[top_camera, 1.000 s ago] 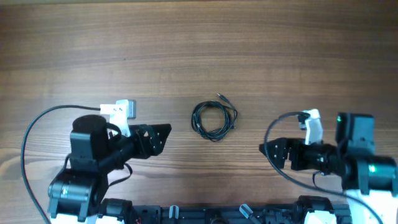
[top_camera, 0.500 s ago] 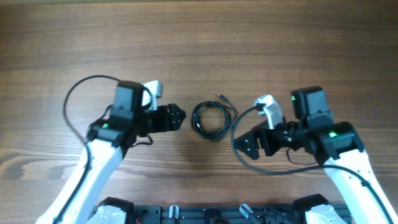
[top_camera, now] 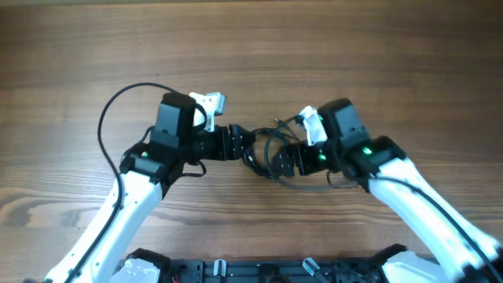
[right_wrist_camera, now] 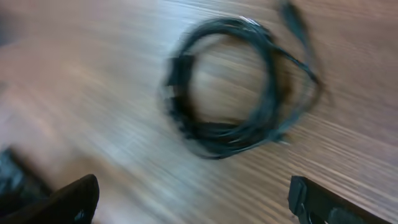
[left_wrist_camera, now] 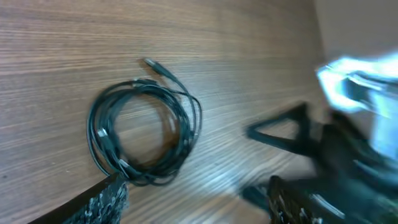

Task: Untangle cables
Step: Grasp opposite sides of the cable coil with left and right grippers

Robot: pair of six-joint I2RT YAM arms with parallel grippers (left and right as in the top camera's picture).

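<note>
There's the brown wooden table (top_camera: 251,47), streaky grain all over, lying flat under the left gripper (top_camera: 244,145) and the right gripper (top_camera: 277,160). The grain runs along the line from one gripper to the other, and the board carries on wide to either side and far beyond them. Back behind both grippers, a black rail (top_camera: 267,271) with small pale clips sits along the near edge. Out ahead of the left gripper the wood stops at a straight edge and a pale grey surface (left_wrist_camera: 367,25) begins; I can't tell what it is.
</note>
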